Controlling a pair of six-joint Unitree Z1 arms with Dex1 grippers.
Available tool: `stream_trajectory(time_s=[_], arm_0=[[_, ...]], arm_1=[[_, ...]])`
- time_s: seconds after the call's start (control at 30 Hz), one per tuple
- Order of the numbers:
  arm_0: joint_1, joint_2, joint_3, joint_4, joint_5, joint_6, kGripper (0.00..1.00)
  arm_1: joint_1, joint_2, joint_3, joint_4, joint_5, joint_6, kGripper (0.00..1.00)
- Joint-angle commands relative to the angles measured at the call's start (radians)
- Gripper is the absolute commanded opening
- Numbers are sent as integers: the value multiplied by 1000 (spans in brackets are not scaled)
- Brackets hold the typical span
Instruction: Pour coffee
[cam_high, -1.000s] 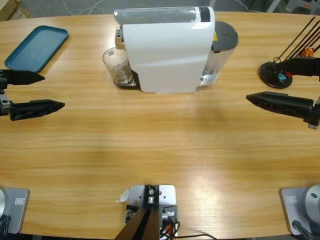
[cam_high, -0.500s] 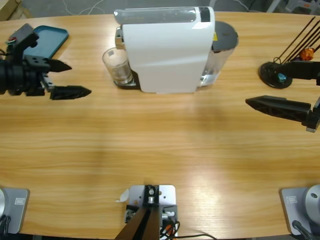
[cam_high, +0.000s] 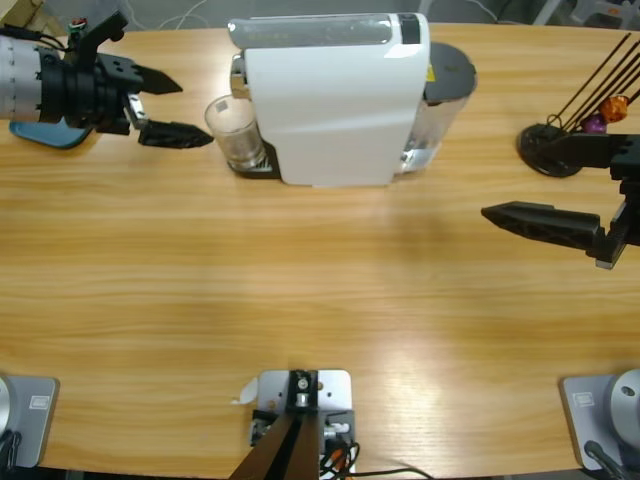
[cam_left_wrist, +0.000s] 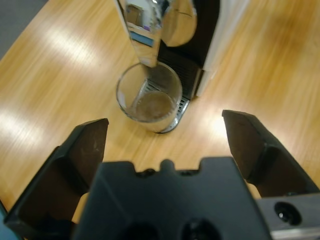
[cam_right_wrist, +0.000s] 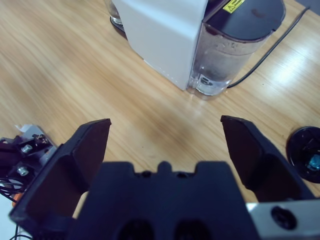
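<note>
The left gripper (cam_left_wrist: 162, 130), jaws spread wide and holding nothing, faces the small clear glass tumbler (cam_left_wrist: 150, 97). It stands under the chrome spout (cam_left_wrist: 152, 30) on the drip tray of the white coffee machine (cam_high: 335, 100), a shallow pool of dark brown coffee (cam_left_wrist: 149, 106) inside. The glass is probably light, slick and breakable, so grip it mid-wall; the spout overhangs its rim. The right gripper (cam_high: 560, 190) waits well apart, wide open and empty, near the black capsule stand (cam_high: 552, 150).

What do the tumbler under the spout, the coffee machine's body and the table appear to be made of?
Tumbler: clear glass, seemingly; the coffee shows through it. Coffee machine: smooth white shell, probably plastic, with a mirror-like spout. Table: wood grain with a glossy sheen, whether solid or veneer is unclear.
</note>
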Motion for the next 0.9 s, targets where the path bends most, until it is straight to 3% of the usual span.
stream_trajectory(time_s=[0.03,0.9], arm_0=[[13,136,-57,-10,-23,46,1000],[-10,294,-145,-19,-68,53,1000]], arm_1=[[10,49,39,14,29,-9,1000],[10,107,48,-2,36,-9,1000]])
